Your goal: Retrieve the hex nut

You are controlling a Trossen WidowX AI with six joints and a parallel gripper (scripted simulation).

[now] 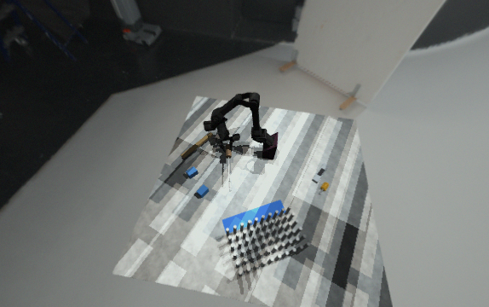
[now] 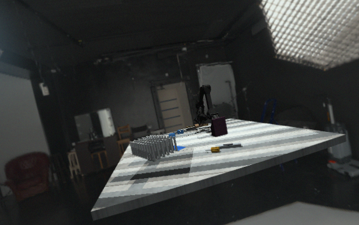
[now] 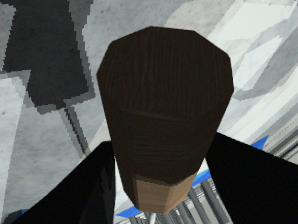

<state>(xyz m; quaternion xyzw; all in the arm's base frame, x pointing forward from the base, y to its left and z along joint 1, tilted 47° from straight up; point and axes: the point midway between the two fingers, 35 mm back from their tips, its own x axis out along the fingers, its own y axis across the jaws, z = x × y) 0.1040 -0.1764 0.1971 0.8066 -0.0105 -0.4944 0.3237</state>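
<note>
My gripper [image 1: 228, 147] [image 3: 158, 145] is shut on the wooden handle [image 3: 165, 95] of a long thin tool. Its slender rod [image 1: 229, 172] points towards the spacer field, and its tip is short of the blue strip. The blue taped strip [image 1: 250, 214] [image 2: 180, 148] [image 3: 261, 144] lies along the field's near side. Rows of metal spacers [image 2: 154, 147] stand behind it; those I can make out look upright. The hex nut cannot be made out in any view. The tool's far end is out of frame in the wrist view.
Two blue blocks [image 1: 192, 172] [image 1: 202, 191] lie on the rod's left in the top view. A long yellow-brown piece [image 1: 195, 147] lies near the arm. A yellow-handled tool [image 1: 325, 186] [image 2: 215, 149] and a grey-and-black one [image 2: 233, 145] lie on the right. A dark block [image 1: 271, 147] [image 2: 219, 126] stands at the arm's base.
</note>
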